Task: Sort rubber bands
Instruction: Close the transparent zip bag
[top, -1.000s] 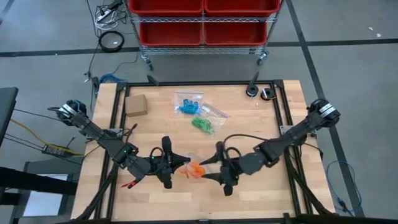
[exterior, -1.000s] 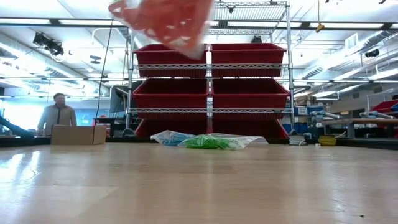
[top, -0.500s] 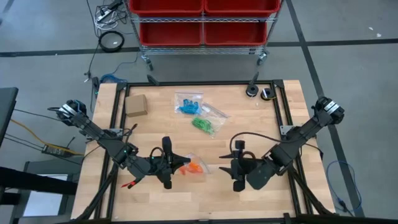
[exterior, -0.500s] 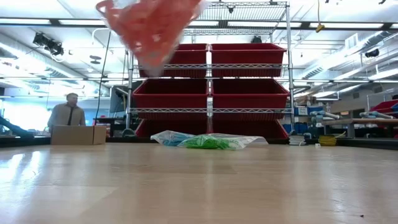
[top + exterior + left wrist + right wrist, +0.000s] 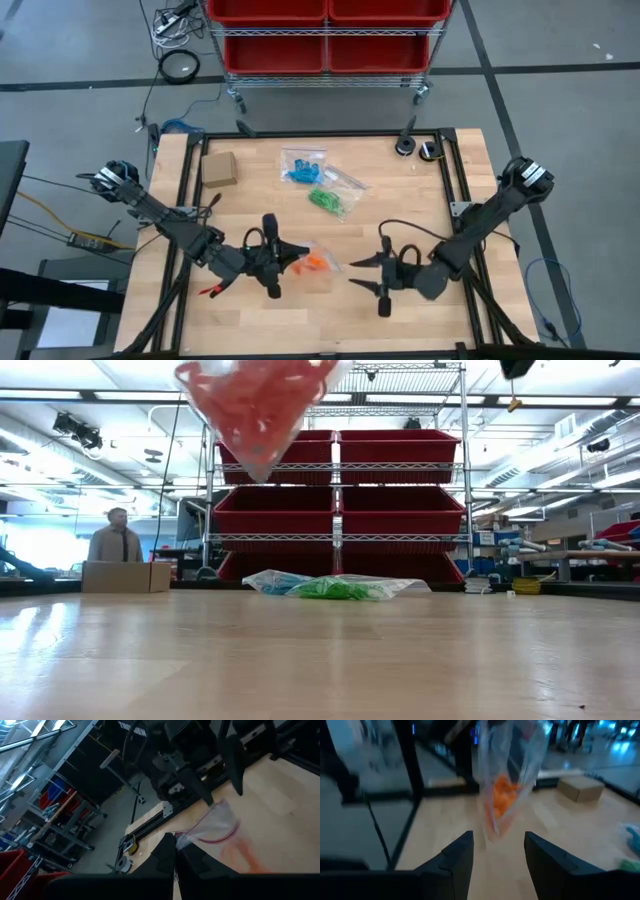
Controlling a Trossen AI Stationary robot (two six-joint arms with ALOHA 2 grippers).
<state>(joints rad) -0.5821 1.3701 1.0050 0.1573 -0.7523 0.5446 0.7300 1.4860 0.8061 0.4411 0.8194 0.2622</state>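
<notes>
A clear zip bag (image 5: 316,266) holding orange rubber bands (image 5: 255,405) hangs from my left gripper (image 5: 292,261), which is shut on it near the table's near middle. In the low view the bag's pointed lower end is well above the wood. My right gripper (image 5: 353,275) is open, a little to the right of the bag, its fingers pointing at it without touching. In the right wrist view the bag (image 5: 504,795) hangs ahead of the open fingers (image 5: 457,857). Two more bags lie flat farther back, one with blue bands (image 5: 303,165) and one with green bands (image 5: 327,199). My left gripper (image 5: 175,851) pinches the bag's upper edge (image 5: 183,840), near the red zip line, between its two shut fingers, which come at it level from the table's left. The bag is lifted clear and hangs below the fingers, the orange bands gathered in its lower corner.
A tan cardboard box (image 5: 218,168) sits near the far left corner. Two small round objects (image 5: 417,148) stand at the far right edge. A red bin rack (image 5: 340,500) is behind the table, and a person (image 5: 115,542) is in the room beyond. Bare wood lies along the near edge.
My right gripper has drawn back from the orange bag toward the table's right edge and no longer touches it. The bag has stayed lifted in my left gripper, swung a little, and now hangs down to a point, where before it was spread wide.
</notes>
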